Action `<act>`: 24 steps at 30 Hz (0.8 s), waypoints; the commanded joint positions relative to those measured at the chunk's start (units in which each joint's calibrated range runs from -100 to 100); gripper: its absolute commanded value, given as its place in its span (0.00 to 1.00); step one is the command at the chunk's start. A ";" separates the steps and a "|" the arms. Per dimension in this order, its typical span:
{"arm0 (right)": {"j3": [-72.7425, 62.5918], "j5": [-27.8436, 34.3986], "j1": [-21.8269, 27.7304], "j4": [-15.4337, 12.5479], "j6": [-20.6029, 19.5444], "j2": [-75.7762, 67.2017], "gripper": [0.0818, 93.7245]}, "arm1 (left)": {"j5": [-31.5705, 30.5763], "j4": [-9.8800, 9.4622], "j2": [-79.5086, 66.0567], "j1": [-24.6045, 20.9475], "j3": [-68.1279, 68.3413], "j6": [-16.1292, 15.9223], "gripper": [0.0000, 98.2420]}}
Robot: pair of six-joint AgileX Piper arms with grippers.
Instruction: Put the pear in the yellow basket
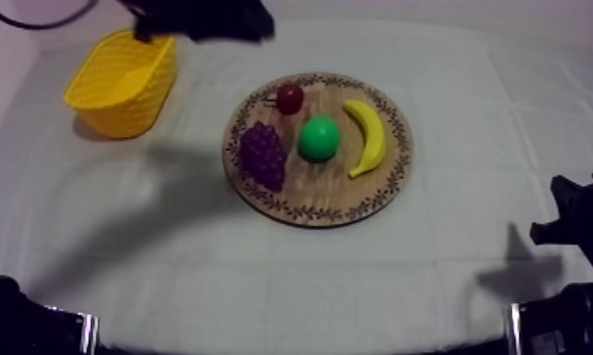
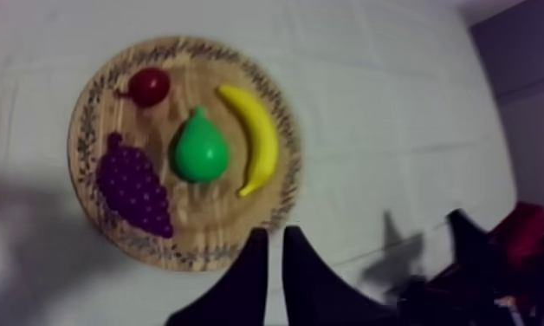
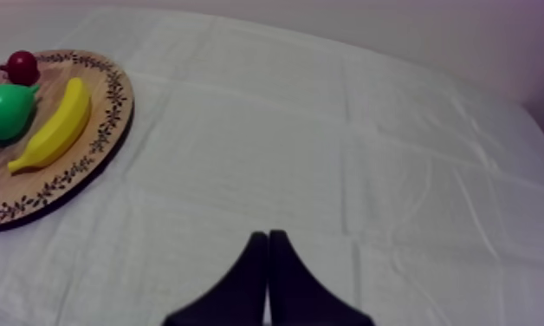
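Note:
A green pear [image 1: 319, 137] lies in the middle of the round wooden board [image 1: 310, 210], between a bunch of grapes [image 1: 262, 156] and a banana [image 1: 367, 138]. The yellow basket [image 1: 121, 80] stands at the far left with nothing in it. My left arm [image 1: 206, 19] hangs over the table's far edge, between basket and board. In the left wrist view the pear [image 2: 201, 153] is ahead of my left gripper [image 2: 274, 238], whose fingers lie nearly together, holding nothing, over the board's [image 2: 197, 230] edge. My right gripper [image 3: 268, 236] is shut on nothing above bare cloth.
A small red fruit [image 1: 290, 97] sits at the board's far side. My right arm [image 1: 579, 222] rests low at the table's right edge. Bare cloth stretches between board and basket and along the front of the table.

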 commanded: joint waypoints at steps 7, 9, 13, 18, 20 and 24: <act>0.04 -0.03 0.01 -0.01 0.00 -0.02 0.00 | -7.76 2.98 14.18 0.51 4.77 -1.39 0.07; 0.04 -0.03 0.01 -0.01 0.00 -0.02 0.00 | -8.39 3.03 15.16 0.82 4.50 -1.17 0.09; 0.04 -0.03 0.01 -0.01 0.00 -0.02 0.00 | -9.04 2.17 16.03 1.43 4.03 0.11 0.54; 0.04 -0.03 0.01 -0.01 0.01 -0.02 0.00 | -8.83 0.30 15.95 2.04 3.90 2.64 0.91; 0.04 -0.03 0.01 -0.01 0.02 -0.02 0.00 | -9.00 -0.07 15.82 2.14 3.82 2.94 0.95; 0.04 -0.03 0.01 -0.01 0.02 -0.02 0.00 | -8.73 0.04 16.47 1.88 3.46 2.46 0.97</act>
